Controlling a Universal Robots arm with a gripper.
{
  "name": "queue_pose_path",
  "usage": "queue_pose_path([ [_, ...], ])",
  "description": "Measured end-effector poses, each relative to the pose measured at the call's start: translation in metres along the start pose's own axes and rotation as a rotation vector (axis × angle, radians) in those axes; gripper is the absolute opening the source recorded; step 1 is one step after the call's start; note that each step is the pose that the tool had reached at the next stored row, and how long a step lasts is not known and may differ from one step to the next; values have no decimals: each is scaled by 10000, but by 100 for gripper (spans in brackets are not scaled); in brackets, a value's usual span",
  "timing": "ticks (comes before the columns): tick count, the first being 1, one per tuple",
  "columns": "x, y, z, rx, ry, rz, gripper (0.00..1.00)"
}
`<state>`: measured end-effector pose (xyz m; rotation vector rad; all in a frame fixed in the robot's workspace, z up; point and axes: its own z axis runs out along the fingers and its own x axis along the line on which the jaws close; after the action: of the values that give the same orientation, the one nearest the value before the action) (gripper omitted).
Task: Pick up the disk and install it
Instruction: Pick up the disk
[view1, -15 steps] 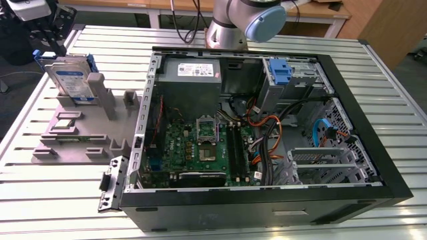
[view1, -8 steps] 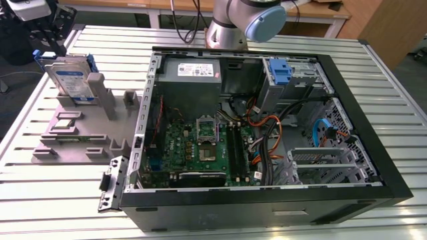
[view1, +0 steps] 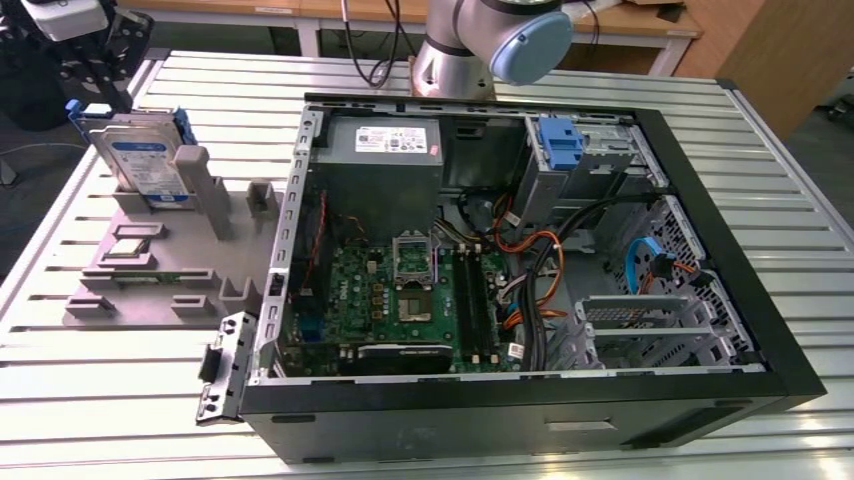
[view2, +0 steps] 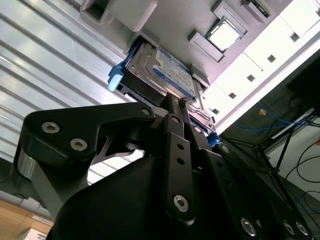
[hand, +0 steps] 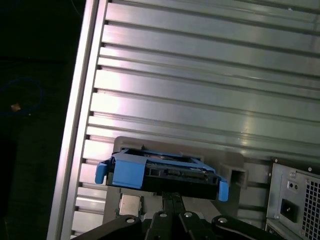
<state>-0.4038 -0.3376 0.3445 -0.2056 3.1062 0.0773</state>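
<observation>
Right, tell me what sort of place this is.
Probably a robotics lab or test bench for computer assembly. A robot arm stands at a slatted metal table. On the table are an open computer case, its motherboard exposed, and a grey fixture holding the disk on edge.

An open computer case (view1: 534, 405) lies on the ribbed metal counter (view1: 120, 420), its green motherboard (view1: 400, 290) and cables (view1: 547, 270) exposed. A grey slotted holder (view1: 147, 275) sits just beside it, toward the exterior view's left.

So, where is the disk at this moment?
The disk stands upright in the grey holder at the exterior view's upper left, beside the open computer case.
</observation>
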Motion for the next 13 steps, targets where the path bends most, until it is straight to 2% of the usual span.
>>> queue_pose_path([
  [8, 0, 0, 1, -3, 1, -66, 11],
  [13, 0, 0, 2, -22, 30, -668, 11],
])
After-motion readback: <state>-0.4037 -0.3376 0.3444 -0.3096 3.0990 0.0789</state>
